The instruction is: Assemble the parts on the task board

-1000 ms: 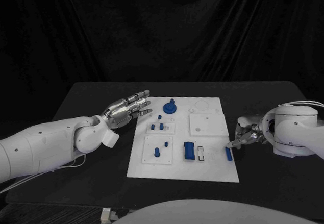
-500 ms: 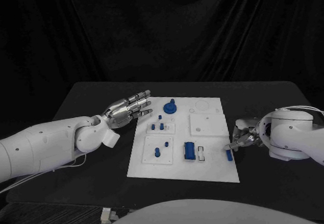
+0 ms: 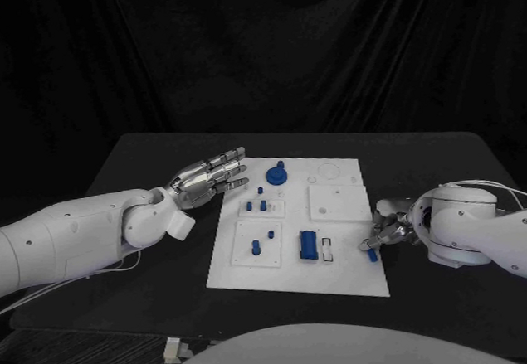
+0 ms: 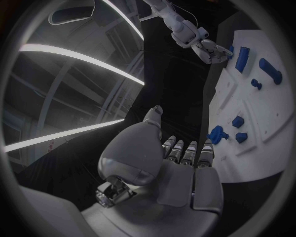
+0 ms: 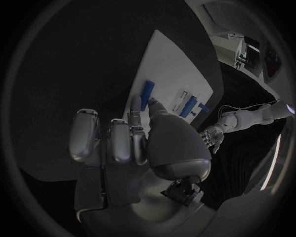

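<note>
Contact between the right robot hand fingertips and the slim blue bar is indeterminate; too small.

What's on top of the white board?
Small blue parts lie or stand on the board. The right hand reaches over its edge at one blue bar; what its fingers cover is hidden.

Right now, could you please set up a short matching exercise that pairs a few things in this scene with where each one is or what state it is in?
Things:
1. left hand
2. right hand
3. round knobbed part
4. thin blue bar

Places or states:
A. at the board's far end, near the left hand
B. at the task board's right edge, fingertips down by a part
C. fingers spread, holding nothing, beside the board's left edge
D. lying by the right hand's fingertips

Pairs: 1-C, 2-B, 3-A, 4-D
</note>
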`<action>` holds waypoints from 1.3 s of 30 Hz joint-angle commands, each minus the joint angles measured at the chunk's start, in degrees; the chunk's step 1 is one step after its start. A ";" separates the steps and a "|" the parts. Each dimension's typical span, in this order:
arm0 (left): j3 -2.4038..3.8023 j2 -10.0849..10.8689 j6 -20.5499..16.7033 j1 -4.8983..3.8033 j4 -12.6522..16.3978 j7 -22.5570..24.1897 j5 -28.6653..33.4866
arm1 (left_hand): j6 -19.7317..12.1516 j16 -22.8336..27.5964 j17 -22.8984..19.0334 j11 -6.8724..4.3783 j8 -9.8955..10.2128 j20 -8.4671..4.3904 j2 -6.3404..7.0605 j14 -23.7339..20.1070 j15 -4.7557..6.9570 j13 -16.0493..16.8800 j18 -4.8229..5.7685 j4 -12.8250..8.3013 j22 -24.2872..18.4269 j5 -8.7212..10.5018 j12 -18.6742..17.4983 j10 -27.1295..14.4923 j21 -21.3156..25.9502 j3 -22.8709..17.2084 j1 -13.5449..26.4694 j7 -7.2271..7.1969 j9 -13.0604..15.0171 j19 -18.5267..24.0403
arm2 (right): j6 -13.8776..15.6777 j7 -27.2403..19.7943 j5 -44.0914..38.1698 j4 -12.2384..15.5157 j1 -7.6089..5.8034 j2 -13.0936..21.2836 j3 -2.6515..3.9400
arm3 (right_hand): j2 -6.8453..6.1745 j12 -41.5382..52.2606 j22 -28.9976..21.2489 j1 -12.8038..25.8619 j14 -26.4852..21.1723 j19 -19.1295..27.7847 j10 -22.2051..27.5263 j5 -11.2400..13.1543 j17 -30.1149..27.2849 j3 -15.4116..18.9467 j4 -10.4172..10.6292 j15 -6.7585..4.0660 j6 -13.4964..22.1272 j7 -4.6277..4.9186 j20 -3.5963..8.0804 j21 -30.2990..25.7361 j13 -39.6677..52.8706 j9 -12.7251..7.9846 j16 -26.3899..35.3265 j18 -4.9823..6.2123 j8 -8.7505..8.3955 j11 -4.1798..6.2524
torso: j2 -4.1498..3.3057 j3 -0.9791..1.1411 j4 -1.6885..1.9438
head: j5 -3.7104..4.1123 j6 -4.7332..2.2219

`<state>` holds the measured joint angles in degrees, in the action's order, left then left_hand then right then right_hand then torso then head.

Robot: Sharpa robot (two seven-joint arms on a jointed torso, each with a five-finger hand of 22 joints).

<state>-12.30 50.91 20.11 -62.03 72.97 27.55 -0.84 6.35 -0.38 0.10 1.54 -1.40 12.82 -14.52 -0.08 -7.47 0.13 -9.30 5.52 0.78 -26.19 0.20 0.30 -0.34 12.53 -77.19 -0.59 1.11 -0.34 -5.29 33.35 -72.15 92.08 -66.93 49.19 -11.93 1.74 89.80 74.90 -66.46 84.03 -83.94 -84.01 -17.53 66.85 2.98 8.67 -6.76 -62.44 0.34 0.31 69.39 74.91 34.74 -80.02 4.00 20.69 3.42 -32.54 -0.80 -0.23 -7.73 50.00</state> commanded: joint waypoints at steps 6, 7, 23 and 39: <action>0.05 -0.29 1.37 0.23 -0.09 -0.06 0.38 | 0.04 0.38 -0.10 0.42 -0.19 0.47 -0.60 0.08 -0.38 0.03 -0.30 -0.27 0.01 -0.21 0.09 -0.09 0.04 0.01 -0.18 0.32 0.09 0.03 | 0.46 1.19 0.34 -0.26 0.78 -1.07 0.01 | -0.08 0.20 9.30 -3.86 2.25 -1.18 -5.99 -1.29 -0.59 -1.98 -3.27 -0.24 3.08 0.23 0.40 -0.63 15.09 1.91 0.65 0.34 0.12 0.14 | -0.01 0.00 0.01 | -0.17 0.00; 0.05 -0.30 1.40 0.27 -0.10 -0.08 0.38 | 0.16 0.38 -0.10 0.44 -0.23 0.47 -0.64 0.08 -0.39 0.02 -0.29 -0.35 0.00 -0.23 0.08 -0.10 0.04 -0.01 -0.16 0.65 0.11 0.04 | 0.36 1.21 0.34 -0.24 0.80 -1.13 0.01 | -0.09 0.20 9.32 -4.13 2.27 -1.21 -5.99 -1.44 -0.55 -2.26 -3.55 -0.19 3.49 0.32 0.38 -0.54 15.09 2.02 0.62 0.32 0.07 0.06 | -0.01 0.00 0.00 | -0.16 0.00; 0.06 0.17 1.41 0.94 0.10 0.06 0.38 | 0.25 0.38 -0.10 0.41 -0.26 0.47 -0.67 0.08 -0.39 0.02 -0.29 -0.41 0.02 -0.22 0.09 -0.09 0.04 -0.02 -0.14 0.90 0.12 0.03 | -0.33 1.44 -2.76 0.06 1.43 -2.70 0.02 | -1.51 0.20 9.37 -6.88 2.08 -1.21 -5.99 -14.53 -1.83 -12.17 -11.23 1.43 10.88 2.88 -0.94 -0.44 15.09 2.74 1.11 0.26 -0.24 -2.00 | 0.04 -0.02 -0.01 | -0.42 0.00; 0.06 0.27 1.32 1.07 0.03 0.00 0.38 | 0.14 0.38 -0.10 0.51 -0.24 0.48 -0.68 0.08 -0.41 0.04 -0.29 -0.45 0.02 -0.22 0.11 -0.07 0.03 -0.02 -0.12 0.94 0.10 0.03 | 8.74 -1.45 16.18 3.16 -0.08 0.00 0.04 | -5.10 0.20 9.78 0.18 2.22 -1.45 -5.99 -21.70 -0.86 -27.97 -16.38 2.22 5.57 3.83 -1.77 1.36 15.09 -6.52 0.23 0.02 -4.76 -2.93 | -0.01 -0.01 -0.01 | -0.46 0.00</action>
<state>-12.29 51.23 20.80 -61.05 72.90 27.00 -0.84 6.46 -0.38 0.07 1.53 -1.39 12.82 -14.74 -0.08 -7.47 0.14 -9.30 5.52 0.77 -26.18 0.20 0.30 -0.34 12.54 -77.42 -0.09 1.15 -0.34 0.41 32.68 -65.66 94.95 -66.71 49.07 -11.88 -3.34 89.80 74.92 -66.78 84.10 -83.94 -83.98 -39.63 65.94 -15.29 1.65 -4.85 -56.36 4.23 -1.14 70.39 74.94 27.87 -79.47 4.00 15.61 0.73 -32.54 -0.80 -0.23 -8.28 50.00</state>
